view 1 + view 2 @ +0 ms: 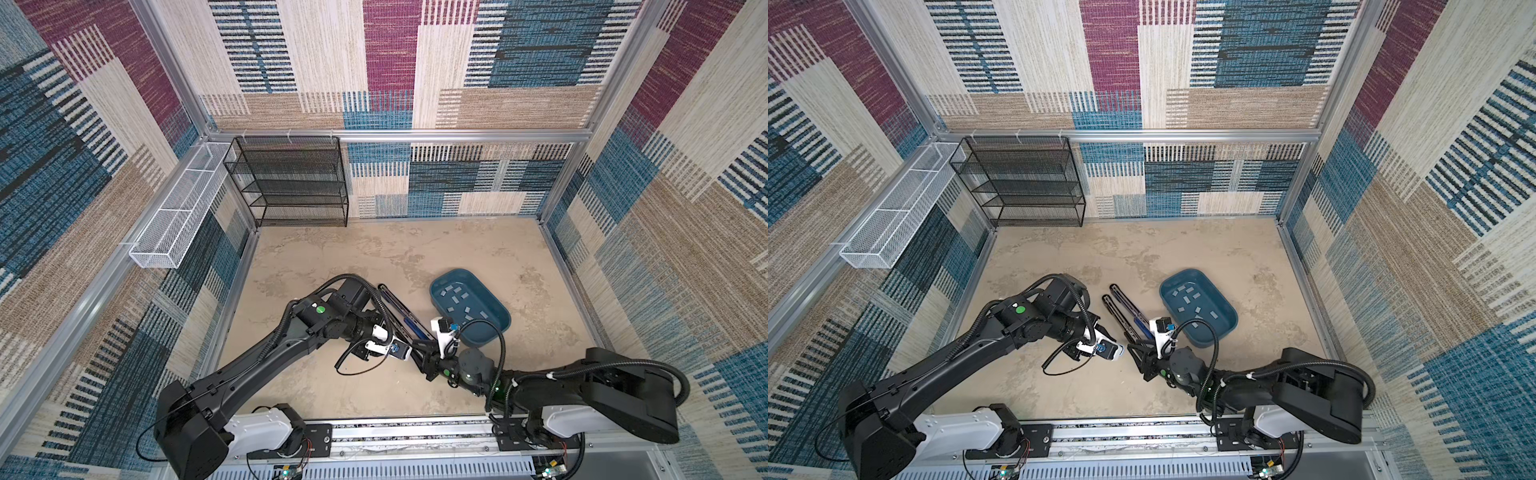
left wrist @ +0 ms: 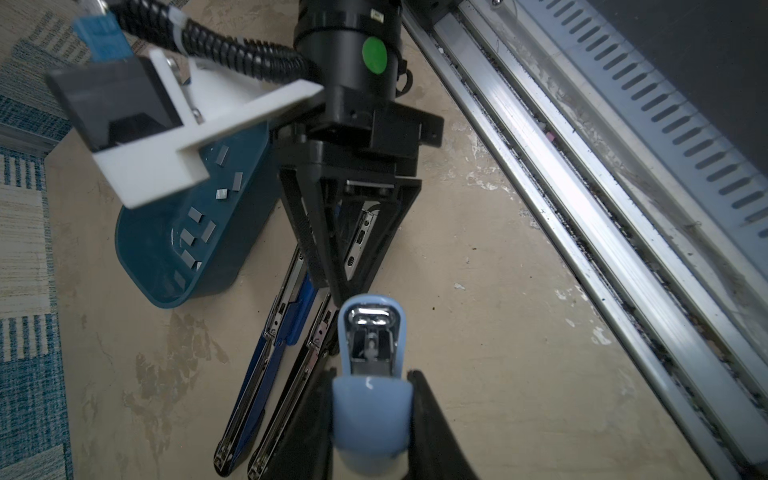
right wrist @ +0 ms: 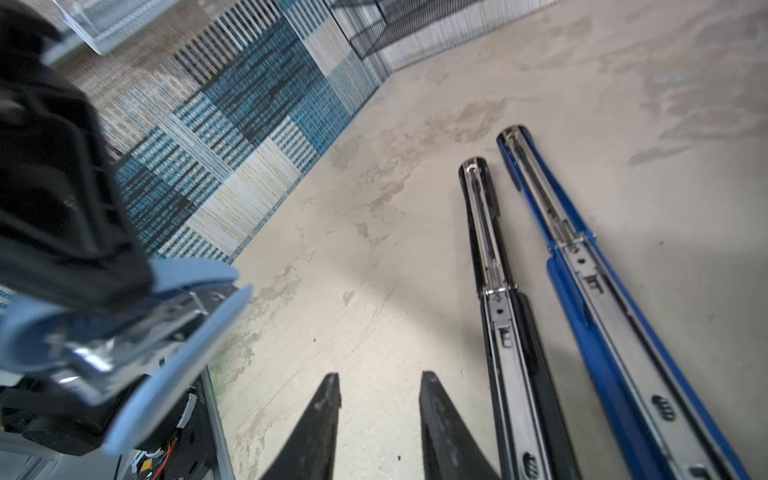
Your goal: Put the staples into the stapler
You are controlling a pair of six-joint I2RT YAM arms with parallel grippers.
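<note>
Left fingers [image 2: 432,415] clamp the light-blue stapler [image 2: 370,332]; hold it level. Right fingers [image 3: 322,419] narrow, empty: pinch staples [image 2: 208,230] from tray [image 2: 208,286] edgewise.

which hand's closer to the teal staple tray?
Right. The right hand, open and empty, is by the black stapler's near end, just short of the teal tray. The left hand, gripping a light-blue stapler, sits farther off, past the right hand.
</note>
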